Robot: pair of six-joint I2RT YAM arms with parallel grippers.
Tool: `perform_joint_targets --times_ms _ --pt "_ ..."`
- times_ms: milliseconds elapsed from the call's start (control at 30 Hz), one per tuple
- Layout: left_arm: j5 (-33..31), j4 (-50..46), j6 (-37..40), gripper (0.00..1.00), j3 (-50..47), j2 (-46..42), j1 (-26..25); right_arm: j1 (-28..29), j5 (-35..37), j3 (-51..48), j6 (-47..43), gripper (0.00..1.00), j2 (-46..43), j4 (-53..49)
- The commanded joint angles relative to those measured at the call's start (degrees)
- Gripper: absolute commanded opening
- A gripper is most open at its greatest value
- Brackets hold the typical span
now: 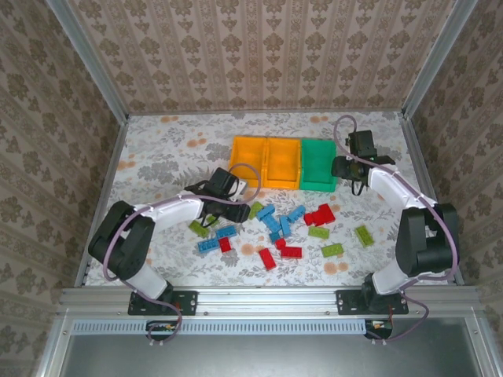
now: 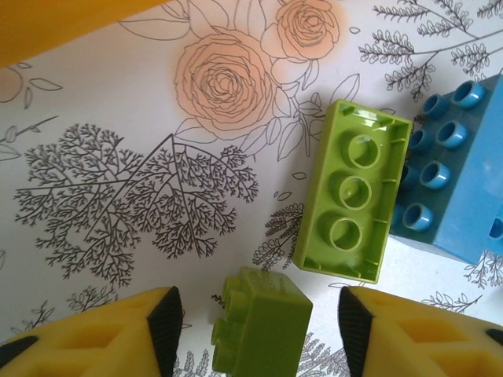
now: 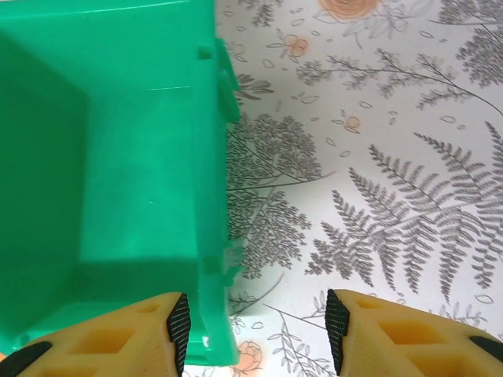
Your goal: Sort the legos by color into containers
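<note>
Top, bins: two orange bins [image 1: 267,163] and a green bin [image 1: 318,185], boxy smooth plastic, in a row at 12 o'clock.
Top, legos: studded legos [image 1: 269,258] in lime, blue and red, strewn on flowered cloth [image 1: 157,157] at 6 o'clock of the bins.
Left wrist, hand: left gripper [image 2: 255,330] half-wide astride a lime brick [image 2: 263,326], not touching it; at 1 o'clock an upturned brick [image 2: 354,200] lies against a blue brick [image 2: 456,173].
Right wrist, hand: right gripper [image 3: 255,330] half-wide, holding nothing, astride the green bin's glossy wall; bin floor bare.
</note>
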Motion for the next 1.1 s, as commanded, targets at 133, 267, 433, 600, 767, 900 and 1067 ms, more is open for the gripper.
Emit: perform_joint_targets --times_ms 133,267,433,600,767,900,1067 --pt "2.1 -0.2 0.7 0.48 1.3 2.5 -0.3 -6.6 -0.1 -4.6 8.0 0.57 -4.7 -4.4" --pt "2.3 0.3 0.4 0.43 0.9 2.8 -0.3 -9.7 0.2 -6.9 10.6 0.62 -6.9 -7.5" --pt "2.7 0.6 0.1 0.29 0.8 2.4 0.1 -10.2 4.3 -8.5 13.6 0.77 -8.4 -15.9" --pt "2.5 0.2 -0.2 0.2 1.0 1.3 0.5 -10.3 3.5 -13.0 17.2 0.8 -12.7 -20.0" --pt "2.0 -0.7 -1.5 0.16 1.5 -0.5 2.0 -10.3 -1.5 -18.7 19.2 0.84 -17.3 -20.5" --pt "1.6 -2.7 -1.2 0.16 4.4 -3.0 2.7 -10.1 -2.0 -22.9 21.2 0.87 -20.6 -20.8" --pt "2.3 -3.7 0.5 0.16 10.1 -4.2 3.7 -10.1 -0.9 -24.5 21.0 0.88 -23.3 -21.9"
